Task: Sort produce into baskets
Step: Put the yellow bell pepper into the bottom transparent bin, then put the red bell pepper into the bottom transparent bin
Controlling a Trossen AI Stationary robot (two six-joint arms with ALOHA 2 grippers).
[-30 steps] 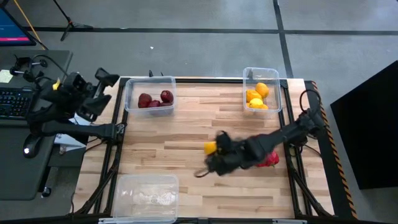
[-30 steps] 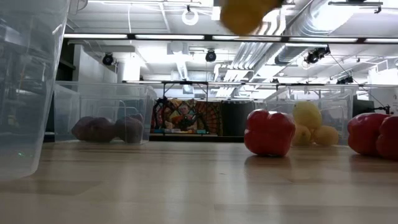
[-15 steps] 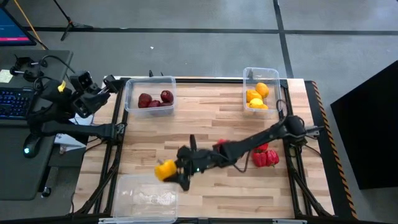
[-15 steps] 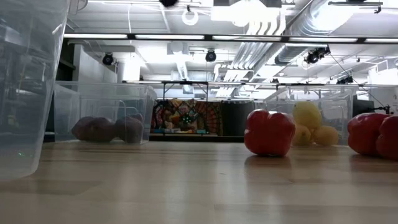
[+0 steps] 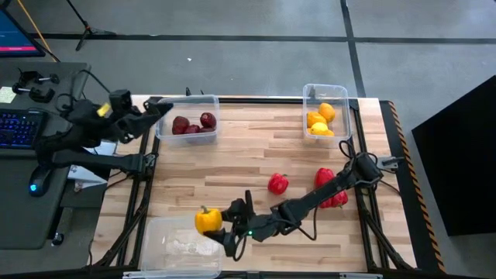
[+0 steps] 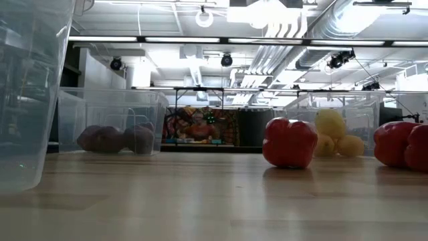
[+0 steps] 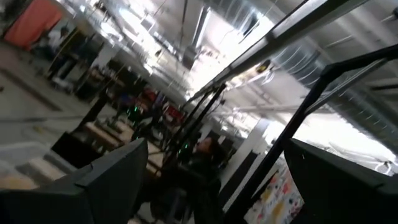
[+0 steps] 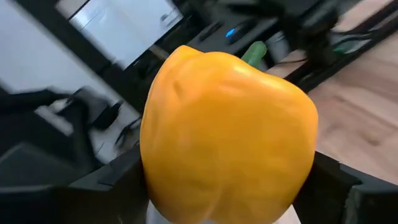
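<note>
Yellow pepper (image 5: 207, 220) clamped in right gripper (image 5: 225, 222), stem up, over near tub (image 5: 155, 249), left gripper (image 5: 159, 108) apart.

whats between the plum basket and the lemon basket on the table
Nothing: in the high view, only bare wooden table lies between the basket of dark fruits and the lemon basket.

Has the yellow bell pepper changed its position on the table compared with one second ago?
Yes. In the high view the yellow bell pepper, carried by the right gripper, has travelled from mid-table toward the left, to the rim of the near empty basket.
</note>
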